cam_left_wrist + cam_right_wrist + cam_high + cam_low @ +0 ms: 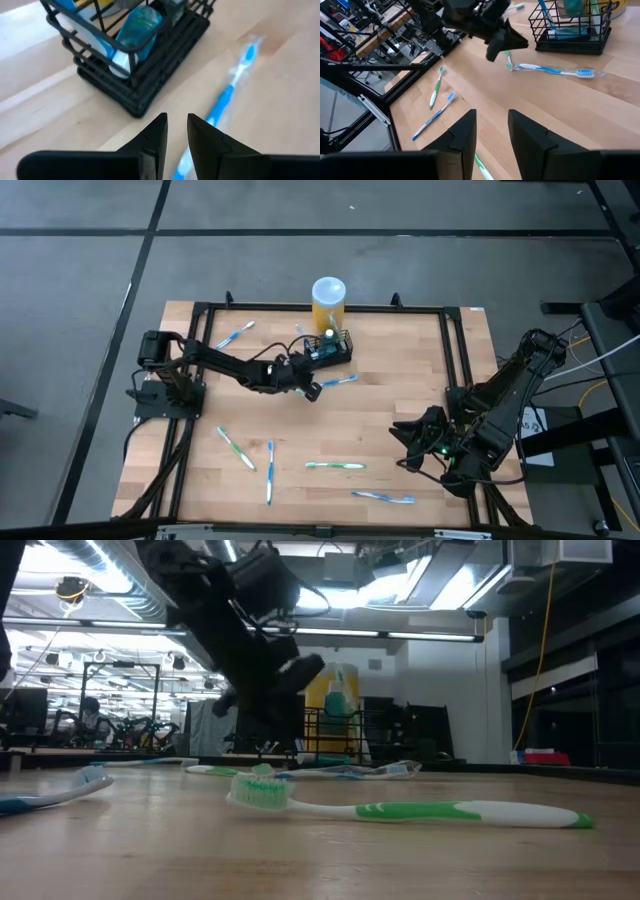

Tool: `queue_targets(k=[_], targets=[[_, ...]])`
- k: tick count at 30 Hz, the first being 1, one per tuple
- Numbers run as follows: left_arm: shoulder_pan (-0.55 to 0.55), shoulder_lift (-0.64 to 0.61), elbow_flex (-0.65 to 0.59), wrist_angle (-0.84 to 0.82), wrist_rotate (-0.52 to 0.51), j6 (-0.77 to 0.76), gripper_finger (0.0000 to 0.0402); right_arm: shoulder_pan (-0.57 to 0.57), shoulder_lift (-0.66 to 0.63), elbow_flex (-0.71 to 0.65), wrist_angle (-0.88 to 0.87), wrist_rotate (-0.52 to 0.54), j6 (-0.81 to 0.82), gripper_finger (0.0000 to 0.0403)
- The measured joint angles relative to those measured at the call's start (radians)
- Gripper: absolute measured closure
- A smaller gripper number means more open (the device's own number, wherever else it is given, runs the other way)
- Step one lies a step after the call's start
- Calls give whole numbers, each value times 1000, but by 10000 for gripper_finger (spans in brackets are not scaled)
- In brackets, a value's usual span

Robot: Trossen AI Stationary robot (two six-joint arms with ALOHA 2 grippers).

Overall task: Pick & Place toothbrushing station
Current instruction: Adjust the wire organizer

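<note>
While left gripper (312,388) hovers beside toothbrushing station (331,348) | empty

Both arms are seen as black, built from boxy links w/ rounded joint housings; the left arm (225,365) is mounted on a black square base plate at the table edge, w/ black cables run alongside it. The right arm (500,405) is shown w/ the same dark finish, thin cables trailed off behind it, and a small green light lit near its wrist. Each gripper's fingers (155,137) are seen as matte black, wedge-shaped w/ flat inner faces, set on a wide black crossbar; the right fingers (462,135) are made alike.
</note>
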Motion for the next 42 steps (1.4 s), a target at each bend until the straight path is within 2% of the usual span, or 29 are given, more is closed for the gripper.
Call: queue_targets(k=[5,15,24,42], targets=[[0,73,-2,21,-3,-31,332,8,0,0,1,-28,2,289],[29,138,0,65,-25,-47,332,35,0,0,5,-29,34,289],[71,140,0,71,-69,-17,332,35,0,0,8,-26,35,289],[139,140,0,82,-86,23,332,35,0,0,8,-25,35,289]])
